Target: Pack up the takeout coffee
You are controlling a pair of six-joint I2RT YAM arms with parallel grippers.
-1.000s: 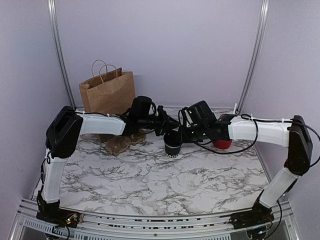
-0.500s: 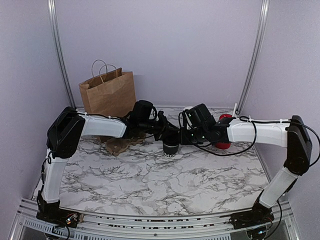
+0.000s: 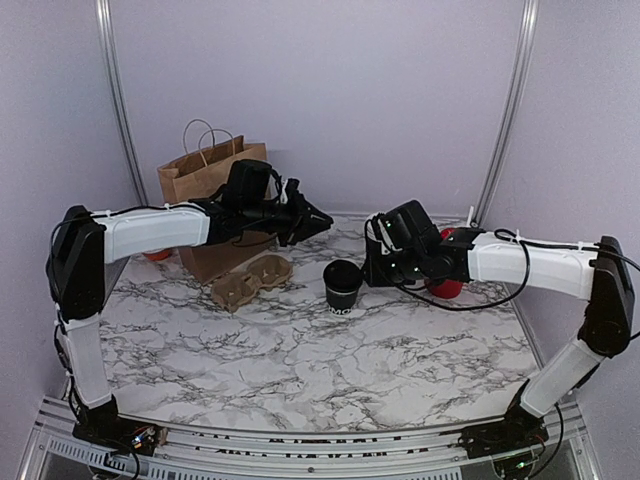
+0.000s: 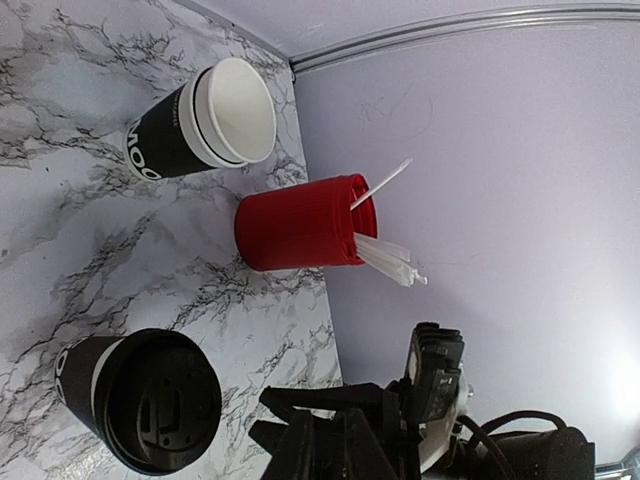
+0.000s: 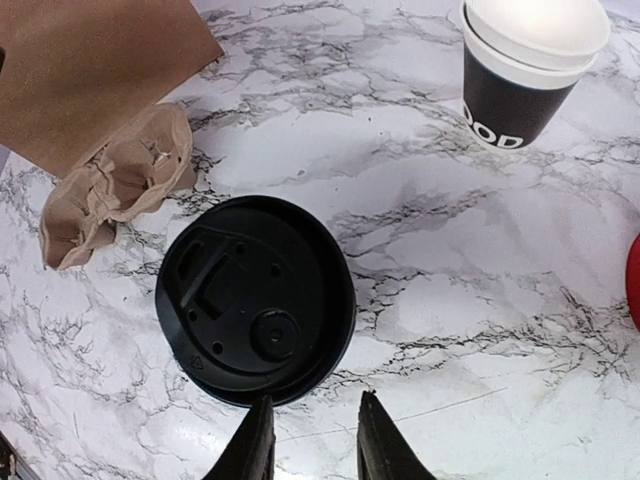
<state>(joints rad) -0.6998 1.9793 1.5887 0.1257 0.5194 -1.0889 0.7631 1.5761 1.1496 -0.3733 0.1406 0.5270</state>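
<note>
**Desk:** What's the right claw doing?

**Me:** On my right wrist feed, the right gripper has its two fingertips apart at the bottom edge, with nothing between them. Only the tips show.

**Desk:** And the left?

**Me:** The left gripper hangs in the air, centre-left of the overhead frame. Its fingers run to one dark point, so I can't tell whether there's a gap. I see nothing in it.

**Desk:** What's hidden?

**Me:** The left arm crosses the front of the paper bag. The red cup and the nested cups are plain on my left wrist feed. Overhead, the right arm hides most of the red one and most of the stack.

**Desk:** Any writing?

**Me:** White "OOD" on the stack in the right wrist feed, "MOO" in the left. The coffee's own lettering curves out of sight, so I can't read it whole.

**Desk:** Where's the coffee?

**Me:** The takeout coffee stands upright on the marble table, capped in black. It is just above the right fingertips in that frame, not between them, and I can't tell if they touch it. The cardboard carrier lies to its upper left.
</note>
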